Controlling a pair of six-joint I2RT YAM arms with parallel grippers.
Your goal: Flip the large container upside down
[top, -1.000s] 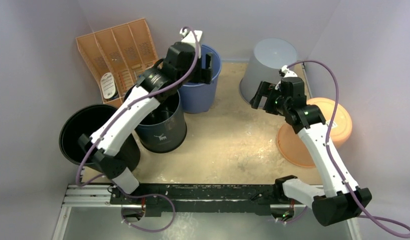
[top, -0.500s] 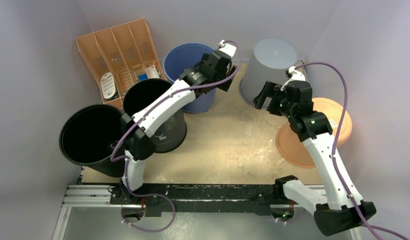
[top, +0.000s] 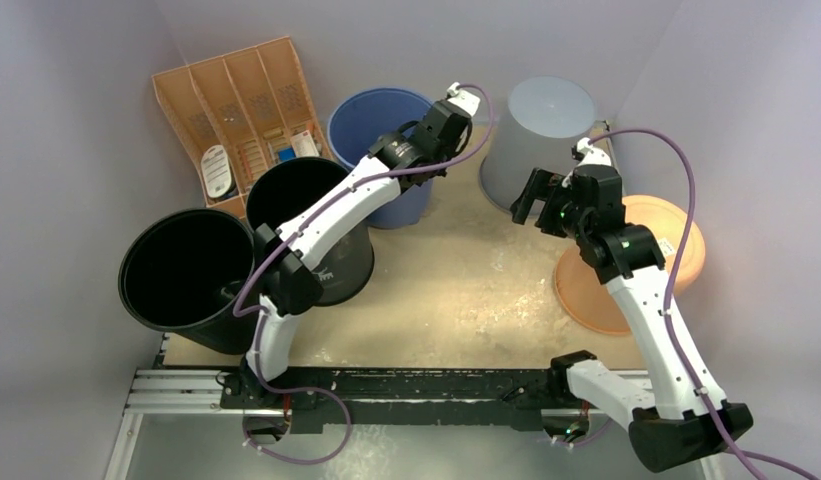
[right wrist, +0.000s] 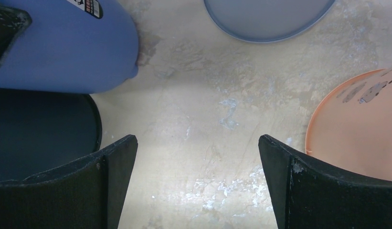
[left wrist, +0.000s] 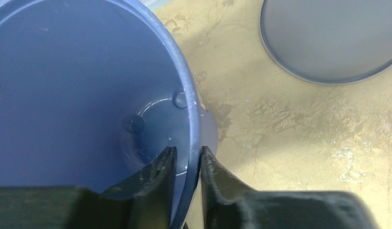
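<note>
Left end effector is clenched on the rim of the blue container, one finger inside the wall and one outside. We take this as the large container. It stands upright, mouth up, on the bench, directly under the fingers and spreading off to their left.

To do the flip well, we want the pinch seated deep on the rim, since a thin wall can slip or twist. We'd lift clear of the bench first, then roll the wrist slowly. The mouth should swing over the open bench on the outer-finger side, short of the grey container ahead-right of the fingers.

Right end effector is released, jaws wide over bare bench with nothing between them. The blue wall lies ahead-left of it, so it could steady the container if needed.

- **Blue container:** smooth, glossy plastic. It is round and tapered with a rolled rim, two moulded dimples in the base and a sticker on the outside.
- **Grey container:** matte, tapered, sitting base up.
- **Bench:** mottled tan, scuffed with pale patches.
- **Orange container:** to the right of the right fingers. It is tapered and round with worn marks.
</note>
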